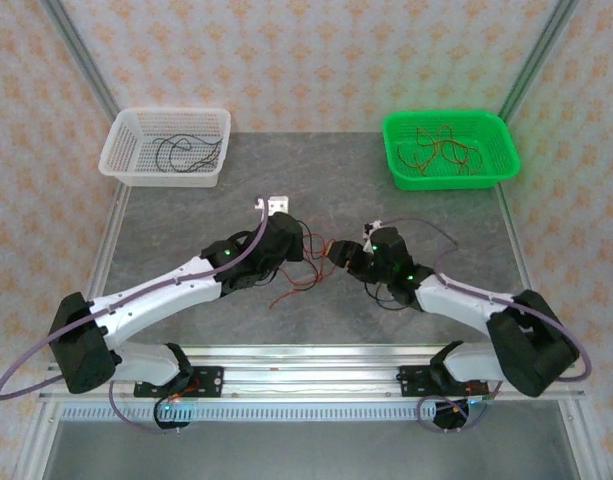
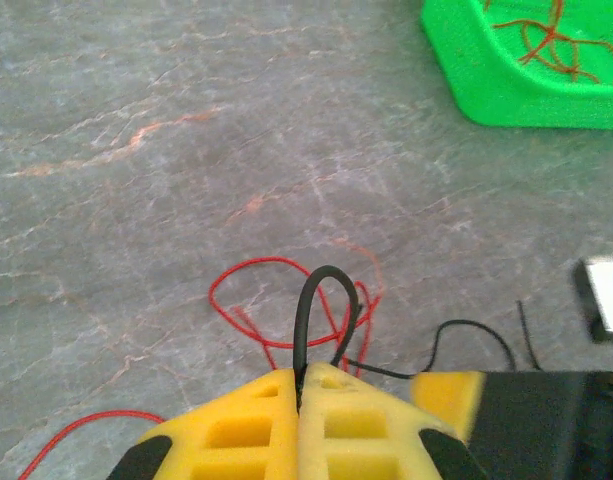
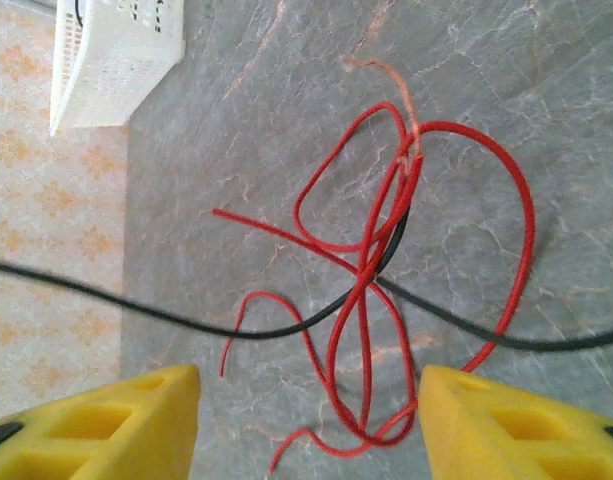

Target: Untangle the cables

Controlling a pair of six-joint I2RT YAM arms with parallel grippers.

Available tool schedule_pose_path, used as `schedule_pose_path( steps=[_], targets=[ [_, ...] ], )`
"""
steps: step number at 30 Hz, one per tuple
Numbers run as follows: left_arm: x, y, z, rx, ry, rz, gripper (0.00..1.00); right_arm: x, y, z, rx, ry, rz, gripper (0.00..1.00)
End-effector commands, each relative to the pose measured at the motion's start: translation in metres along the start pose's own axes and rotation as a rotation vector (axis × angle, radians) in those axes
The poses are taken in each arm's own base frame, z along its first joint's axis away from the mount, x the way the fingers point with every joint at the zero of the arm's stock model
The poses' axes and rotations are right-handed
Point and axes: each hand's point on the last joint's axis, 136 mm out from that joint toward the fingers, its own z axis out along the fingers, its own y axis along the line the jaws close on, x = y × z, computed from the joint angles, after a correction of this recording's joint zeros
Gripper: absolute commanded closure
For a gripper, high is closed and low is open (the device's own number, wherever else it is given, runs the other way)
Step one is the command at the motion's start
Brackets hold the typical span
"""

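**Left wrist view: black wire pinched, red knot loose between the arms**

You have the left gripper pressed together on a loop of the black wire, which arches out of the fingertips at the lower middle of that frame. Beyond it the red wire lies in coils on the table.

On the right wrist view, your right gripper stands spread and grips nothing. The tangle of red loops sits mid-frame above the gap, and the black wire crosses through its waist from the left edge to the right.

From the top external view, the tangle lies at frame centre between the two grippers. It is well apart from the green basket at upper right and the white basket at upper left, which hold sorted strands.

Watch three things:

- **Cinching:** If you draw the left arm away, the black wire will likely cinch the red crossing tighter or drag the whole bundle along, because nothing anchors the red side.
- **Grabbing too much:** If you close the right fingers where they are, several red strands line up with the gap. You could catch two at once, or the black one too.
- **Slipping:** The left pinch sits at the very tips on a thin wire, so a sharp tug may slip it free.

You cannot tell from these views how high the right fingers hang above the table.
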Motion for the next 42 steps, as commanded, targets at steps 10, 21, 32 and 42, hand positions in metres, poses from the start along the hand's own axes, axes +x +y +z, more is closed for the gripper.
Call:
schedule_pose_path(
  steps=[10,21,32,42],
  targets=[
    [-0.043,-0.027,-0.039,0.131,-0.083,0.054,1.0,-0.017,0.01,0.084,-0.004,0.003,0.117,0.46],
    [-0.131,-0.026,-0.106,0.06,-0.284,0.087,1.0,0.003,-0.039,0.092,0.127,0.014,0.119,0.54],
    [-0.199,-0.006,-0.167,-0.059,-0.473,0.078,1.0,0.009,-0.057,0.083,0.178,0.008,0.1,0.54],
    [-0.241,0.078,-0.134,-0.283,-0.505,0.011,1.0,-0.004,-0.014,0.051,0.085,-0.026,-0.099,0.48]
  ],
)
